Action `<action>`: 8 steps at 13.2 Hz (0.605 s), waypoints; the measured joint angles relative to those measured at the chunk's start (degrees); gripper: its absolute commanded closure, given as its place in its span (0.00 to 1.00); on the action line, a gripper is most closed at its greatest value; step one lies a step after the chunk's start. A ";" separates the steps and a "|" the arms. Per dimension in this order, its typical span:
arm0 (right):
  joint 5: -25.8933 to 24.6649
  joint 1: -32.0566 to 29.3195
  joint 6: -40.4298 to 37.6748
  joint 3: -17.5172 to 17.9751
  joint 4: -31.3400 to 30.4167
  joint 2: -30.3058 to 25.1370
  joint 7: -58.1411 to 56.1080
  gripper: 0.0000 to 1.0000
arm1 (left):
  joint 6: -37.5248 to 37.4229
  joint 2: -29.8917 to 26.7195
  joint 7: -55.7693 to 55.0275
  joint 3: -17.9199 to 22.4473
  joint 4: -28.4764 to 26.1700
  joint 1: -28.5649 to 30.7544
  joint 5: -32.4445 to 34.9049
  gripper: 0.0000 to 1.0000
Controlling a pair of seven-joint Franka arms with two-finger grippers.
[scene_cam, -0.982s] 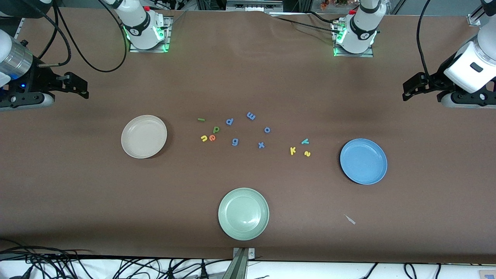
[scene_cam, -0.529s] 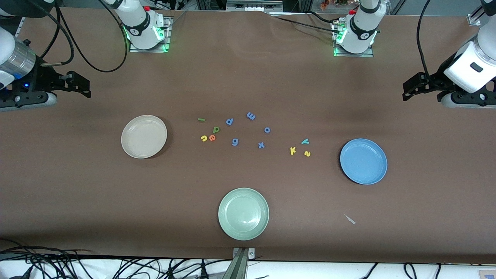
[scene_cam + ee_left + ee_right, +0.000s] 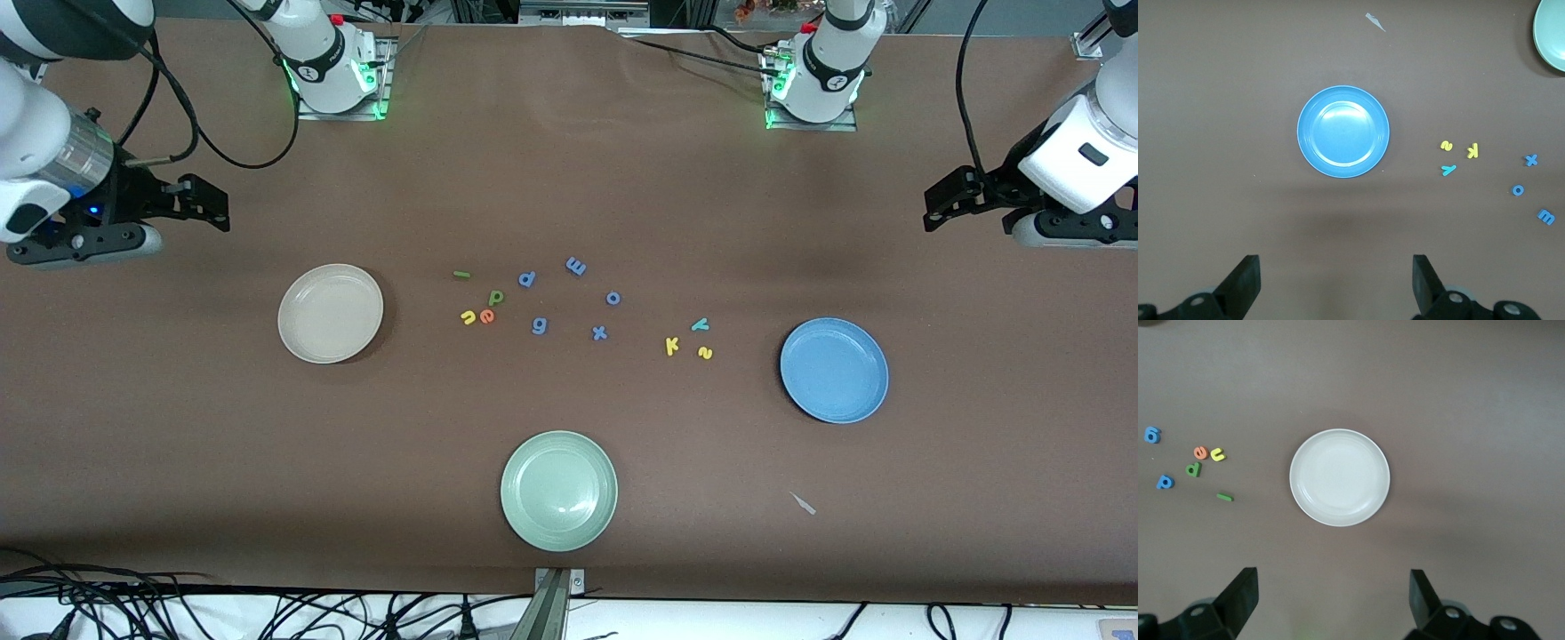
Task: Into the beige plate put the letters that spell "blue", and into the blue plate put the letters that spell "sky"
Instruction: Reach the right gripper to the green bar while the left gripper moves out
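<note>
The beige plate (image 3: 330, 313) (image 3: 1339, 477) lies empty toward the right arm's end. Beside it are the green l (image 3: 461, 274) (image 3: 1225, 497), green d (image 3: 495, 297) (image 3: 1193, 469), yellow u (image 3: 468, 317) (image 3: 1217, 455) and orange e (image 3: 486, 316) (image 3: 1200, 453). The empty blue plate (image 3: 834, 370) (image 3: 1343, 131) lies toward the left arm's end, with the yellow k (image 3: 672, 346) (image 3: 1472, 151), yellow s (image 3: 705, 353) (image 3: 1445, 145) and teal y (image 3: 700, 324) (image 3: 1448, 169) beside it. My right gripper (image 3: 213, 209) (image 3: 1333, 597) and left gripper (image 3: 933, 206) (image 3: 1336, 280) hang open over bare table, holding nothing.
Blue letters lie between the two groups: p (image 3: 527, 279), m (image 3: 576, 265), o (image 3: 613, 298), g (image 3: 539, 325), x (image 3: 599, 332). A pale green plate (image 3: 558, 490) sits nearest the front camera. A small pale scrap (image 3: 804, 503) lies nearer the camera than the blue plate.
My right arm has swung its gripper a little toward the table's middle. The left arm, the plates and the letters have not moved.
</note>
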 measured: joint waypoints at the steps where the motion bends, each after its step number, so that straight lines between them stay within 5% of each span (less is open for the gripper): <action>1: 0.21 0.67 0.61 0.01 0.00 0.81 0.69 0.00 | 0.00 0.00 0.00 0.00 0.00 0.00 0.00 0.00; 8: 0.32 2.88 9.66 4.08 -3.30 5.94 7.76 0.01 | 0.00 0.00 0.00 0.00 0.00 0.01 0.00 0.00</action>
